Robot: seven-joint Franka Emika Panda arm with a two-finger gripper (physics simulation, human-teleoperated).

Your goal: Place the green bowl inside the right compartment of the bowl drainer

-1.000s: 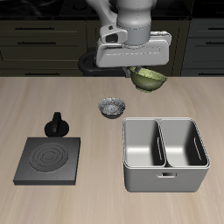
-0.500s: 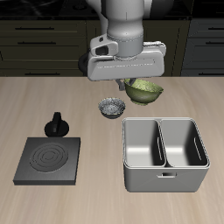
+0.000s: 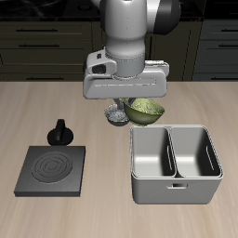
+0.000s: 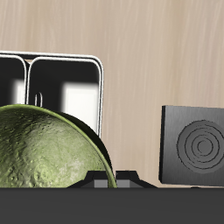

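This is a simulated kitchen. A pale wood-grain counter [image 3: 56, 218] runs in front of dark cabinets [image 3: 46, 42] with drawer fronts and slim handles. On it sit kitchen things: a grey two-well drainer bin [image 3: 177, 191], a flat black square plate with rings [image 3: 51, 170] and a small patterned bowl [image 3: 115, 115].

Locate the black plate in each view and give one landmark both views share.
Exterior view: the black plate lies flat on the table near its front edge, apart from the bowl drainer.
Wrist view: the black plate shows beyond the held green bowl.
Shared landmark: the bowl drainer, with its two wells.
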